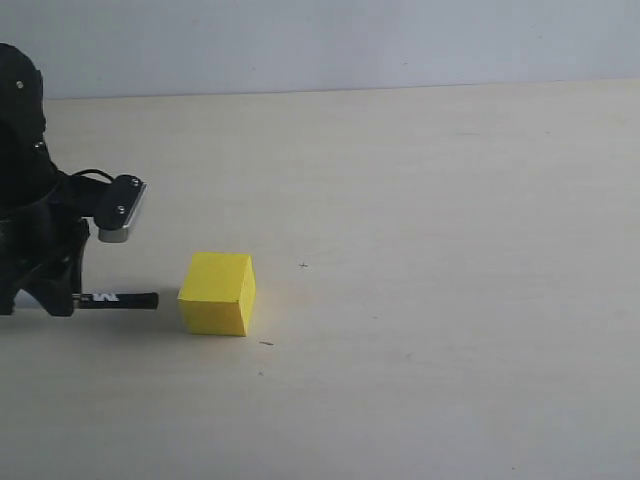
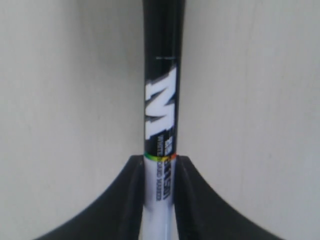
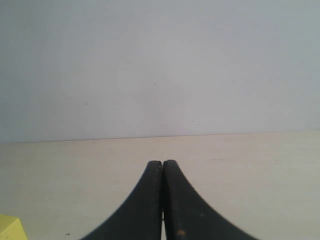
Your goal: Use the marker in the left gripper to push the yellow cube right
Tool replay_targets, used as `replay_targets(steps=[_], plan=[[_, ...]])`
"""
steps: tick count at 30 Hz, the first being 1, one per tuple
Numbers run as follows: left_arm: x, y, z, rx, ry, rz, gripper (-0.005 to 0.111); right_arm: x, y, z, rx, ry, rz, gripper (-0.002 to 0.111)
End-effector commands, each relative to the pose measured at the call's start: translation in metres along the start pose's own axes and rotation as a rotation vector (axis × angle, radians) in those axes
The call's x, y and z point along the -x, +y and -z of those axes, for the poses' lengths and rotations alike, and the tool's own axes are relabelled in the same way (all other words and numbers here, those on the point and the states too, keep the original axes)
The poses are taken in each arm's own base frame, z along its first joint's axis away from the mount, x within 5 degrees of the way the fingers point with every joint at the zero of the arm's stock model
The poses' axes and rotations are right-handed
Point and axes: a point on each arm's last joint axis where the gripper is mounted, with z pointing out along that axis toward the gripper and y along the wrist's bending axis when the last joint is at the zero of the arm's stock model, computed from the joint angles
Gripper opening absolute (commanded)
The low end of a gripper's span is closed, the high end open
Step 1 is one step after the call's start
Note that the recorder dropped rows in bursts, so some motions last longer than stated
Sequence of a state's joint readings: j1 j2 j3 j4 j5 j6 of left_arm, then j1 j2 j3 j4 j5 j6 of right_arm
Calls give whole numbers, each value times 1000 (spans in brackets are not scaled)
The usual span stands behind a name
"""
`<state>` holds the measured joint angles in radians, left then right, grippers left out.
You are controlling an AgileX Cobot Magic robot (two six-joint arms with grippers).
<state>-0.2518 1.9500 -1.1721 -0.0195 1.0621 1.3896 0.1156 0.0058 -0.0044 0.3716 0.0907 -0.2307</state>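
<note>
Nearest the exterior camera, a broad strip of pale table (image 1: 450, 400) is seen, marked by a few small dark specks (image 1: 266, 343). Farther back, the yellow cube (image 1: 217, 293) is set left of centre, one flat side face turned toward the camera. Just to its left, the marker (image 1: 120, 299) is held low and roughly level, its black end pointed at the cube's left face and just short of touching it; only bare tabletop is seen in the gap. The marker's white barrel is clamped by the left gripper (image 2: 160, 162), whose fingers are closed tight on either side. A grey-tipped camera module (image 1: 122, 210) is carried above. Right of the cube, open table is shown up to the grey wall (image 1: 350, 40). The right gripper (image 3: 162, 165) is pressed fully together, with nothing held.
</note>
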Motion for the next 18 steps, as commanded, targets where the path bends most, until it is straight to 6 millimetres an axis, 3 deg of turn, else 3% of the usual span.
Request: replay_targets(steps=[1, 5, 13, 18], plan=[[43, -3, 0, 65, -71, -26, 0, -1, 0, 0, 0, -4, 8, 0], [64, -5, 2, 104, -79, -75, 0, -1, 0, 0, 0, -4, 8, 0], [47, -9, 4, -1, -37, 86, 0, -1, 0, 0, 0, -4, 8, 0], [55, -16, 4, -62, -41, 223, 0, -1, 0, 0, 0, -4, 8, 0]])
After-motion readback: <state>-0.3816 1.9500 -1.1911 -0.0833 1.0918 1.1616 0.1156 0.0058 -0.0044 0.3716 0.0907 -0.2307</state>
